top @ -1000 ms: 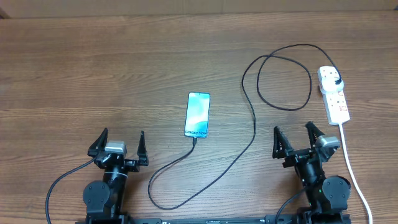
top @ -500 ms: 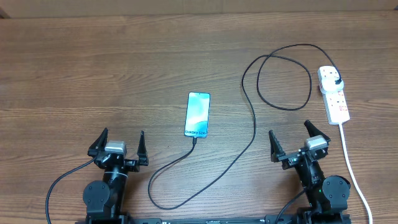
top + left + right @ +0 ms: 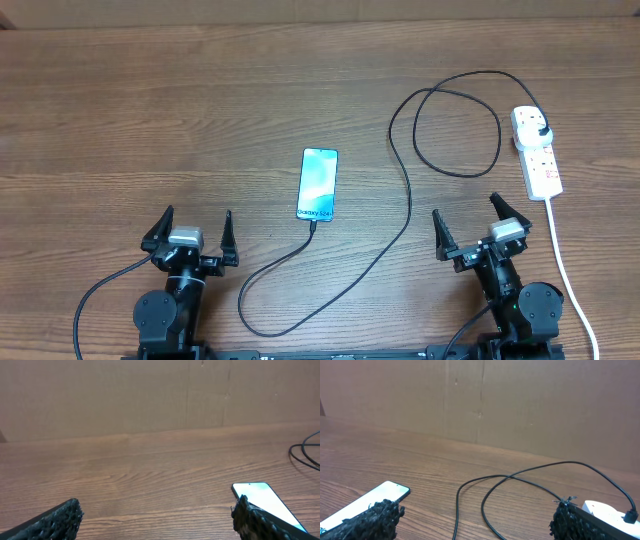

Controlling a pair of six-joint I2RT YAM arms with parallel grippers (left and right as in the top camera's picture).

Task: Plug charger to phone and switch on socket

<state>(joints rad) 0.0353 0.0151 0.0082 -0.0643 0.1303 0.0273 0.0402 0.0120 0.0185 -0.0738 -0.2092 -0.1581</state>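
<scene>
I see the white power strip (image 3: 536, 152) at the far right of the wooden table (image 3: 150, 100), its long axis running near to far; its middle outlet holds the black plug (image 3: 540, 128); its white cord (image 3: 566, 265) trails back toward me; the charger cable (image 3: 408, 200) loops left of the strip, sweeps toward the near edge, then curls up to the phone (image 3: 318, 184); the connector tip (image 3: 313, 224) meets the phone's near short edge, though I cannot tell if it is seated; the phone lies mid-table, screen up, lengthwise away from me, slightly tilted; the left gripper (image 3: 196, 220) and right gripper (image 3: 466, 210) both stand spread wide, holding nothing.
</scene>
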